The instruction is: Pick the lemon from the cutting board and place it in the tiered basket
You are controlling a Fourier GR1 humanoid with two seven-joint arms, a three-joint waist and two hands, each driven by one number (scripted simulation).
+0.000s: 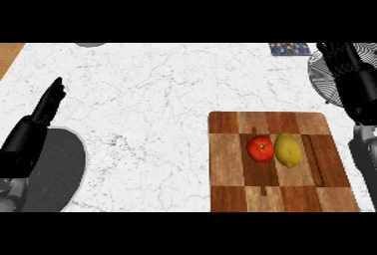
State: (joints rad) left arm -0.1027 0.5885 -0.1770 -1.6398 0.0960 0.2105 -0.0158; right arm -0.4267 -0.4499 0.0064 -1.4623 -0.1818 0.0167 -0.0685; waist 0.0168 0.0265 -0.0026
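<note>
- Head view: the left hand (pixel 46 107) shows at the left edge, over the white marble counter (pixel 147 99). Its fingers are straight and together, pointing up and away, and they hold nothing. It is well apart from the board.
- The left forearm comes in from the lower left corner, with a dark round plate-like thing on the counter just beside it.
- The right hand (pixel 344 59) shows at the upper right corner, in front of the wire basket (pixel 321 74). It is dark against the dark wire, so I cannot tell how its fingers stand or whether they touch the basket. Nothing can be seen in it.
- The right forearm runs down the right edge, past the board's right side.
- The lemon (pixel 288 149) lies on the wooden board (pixel 236 194), near the board's middle, long axis pointing away from the robot. Neither hand touches it.
- A tomato (pixel 260 148) lies just left of the lemon, touching it or nearly so.
- The board sits at the lower right of the counter, nearer the robot than the basket.
- A small dark patterned thing (pixel 288 48) lies at the counter's far edge, left of the basket.
</note>
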